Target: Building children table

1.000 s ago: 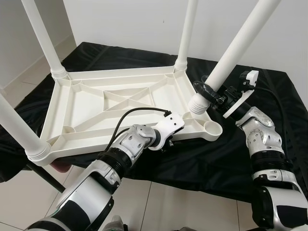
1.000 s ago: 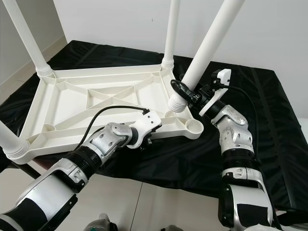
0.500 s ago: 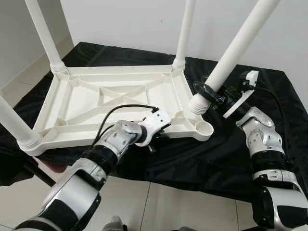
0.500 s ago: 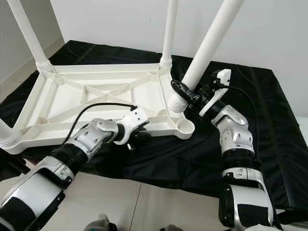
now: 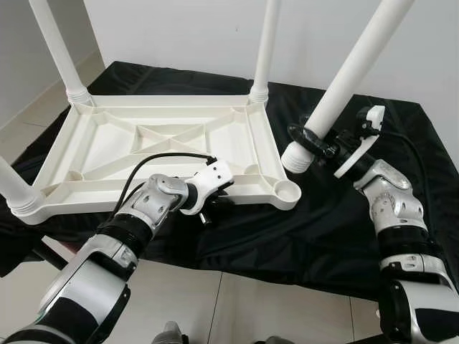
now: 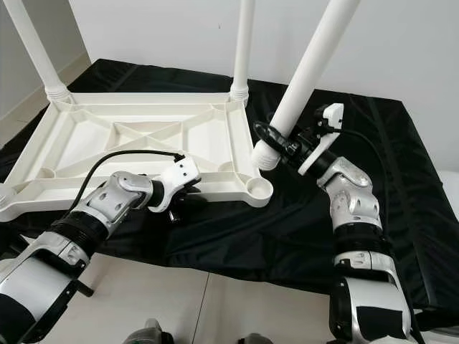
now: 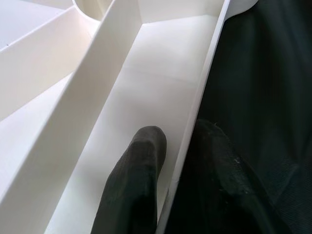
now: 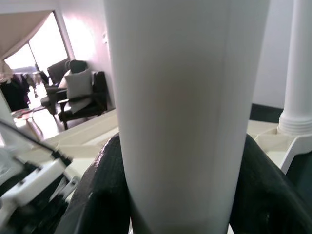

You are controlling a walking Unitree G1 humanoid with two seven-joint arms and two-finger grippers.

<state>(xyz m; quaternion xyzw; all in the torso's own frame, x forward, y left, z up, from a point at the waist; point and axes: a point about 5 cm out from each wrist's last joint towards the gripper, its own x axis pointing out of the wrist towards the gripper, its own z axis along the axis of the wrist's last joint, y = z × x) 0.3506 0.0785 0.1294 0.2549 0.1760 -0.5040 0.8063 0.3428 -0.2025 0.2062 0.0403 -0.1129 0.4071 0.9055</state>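
Observation:
A white plastic table top (image 5: 107,147) lies upside down on a black cloth. Three white legs stand in its corners: far left (image 5: 54,43), far right (image 5: 265,43) and near left (image 5: 14,188). The near right socket (image 5: 289,191) is empty. My left gripper (image 5: 208,206) is shut on the table top's front rim (image 7: 195,122), one finger (image 7: 136,190) inside it and the other outside. My right gripper (image 5: 313,140) is shut on the fourth leg (image 5: 351,68), which tilts to the right. Its ribbed lower end (image 5: 295,156) hangs just above and behind the empty socket, apart from it.
The black cloth (image 5: 323,229) covers a low surface whose front edge runs just below the table top. Pale floor tiles (image 5: 237,308) lie in front. A white wall (image 5: 193,36) stands close behind. Bare cloth lies to the right of the table top.
The table top has slid and turned to the left with my left gripper on its rim, so the empty socket now sits left of the held leg's end. The right arm has barely moved.

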